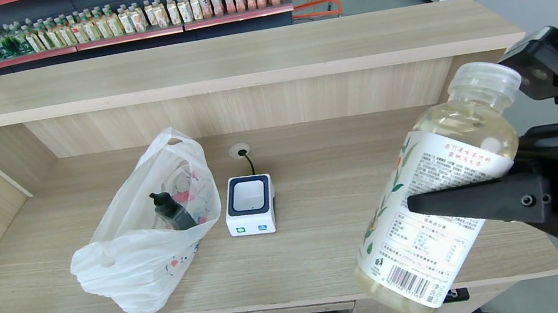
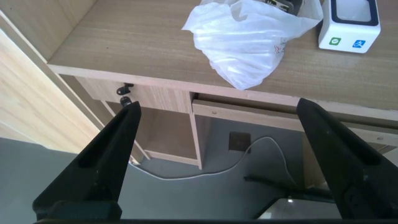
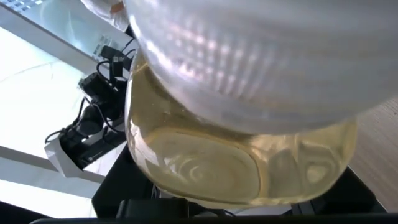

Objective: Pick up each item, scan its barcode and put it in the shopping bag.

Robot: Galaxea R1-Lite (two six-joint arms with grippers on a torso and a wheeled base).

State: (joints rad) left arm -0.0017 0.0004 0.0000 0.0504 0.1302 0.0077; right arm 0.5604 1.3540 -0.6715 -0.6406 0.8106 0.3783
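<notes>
One wooden counter (image 1: 326,228) carries everything, walled by a raised back ledge and a side panel on the robot's left, with its front edge open. On it the white shopping bag (image 1: 142,261) slumps left of centre, mouth open. A dark pump-topped bottle (image 1: 171,213) is already inside, so I judge at least one item done.

The drink bottle (image 1: 446,161) hangs tilted above the counter's front right corner, clamped across its label by the right gripper (image 1: 425,205). Its barcode sits near its base and faces the head camera, not the scanner (image 1: 250,204), so scanning and bagging look yet to be done. The scanner sits just right of the bag, window up.

Between bottle and scanner the wood lies bare, giving room to swing across. The left gripper (image 2: 217,106) hangs spread wide and empty, out beyond the front edge near the bag.
</notes>
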